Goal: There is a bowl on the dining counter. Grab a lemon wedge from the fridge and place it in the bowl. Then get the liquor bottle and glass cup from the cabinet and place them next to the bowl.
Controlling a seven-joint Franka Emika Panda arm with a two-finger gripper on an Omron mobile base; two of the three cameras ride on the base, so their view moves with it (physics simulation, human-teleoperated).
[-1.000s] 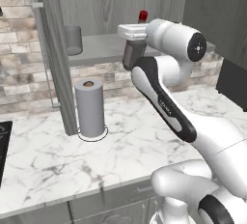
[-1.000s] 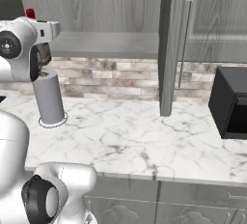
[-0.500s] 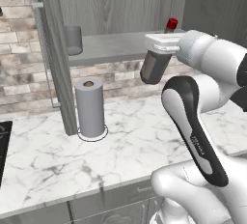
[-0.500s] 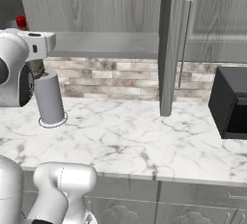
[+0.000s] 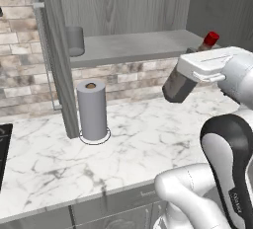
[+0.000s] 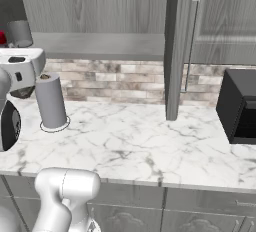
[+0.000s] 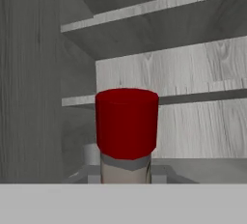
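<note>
Left base view shows liquor bottle point(image 5: 179, 84) tilted in claw point(image 5: 195, 70); hand view, its red cap point(image 7: 127, 121)

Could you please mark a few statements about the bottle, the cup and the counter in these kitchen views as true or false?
1. The gripper holds a dark liquor bottle with a red cap. True.
2. The bottle stands upright on the white marble counter. False: it is in the air above the counter, tilted, with its red cap pointing up and away.
3. The grey glass cup stands on the lower cabinet shelf. True.
4. The grey paper towel roll lies on its side. False: it stands upright on the counter.
5. The cabinet doors are shut. False: the grey wooden cabinet door stands open, and the shelves show.
</note>
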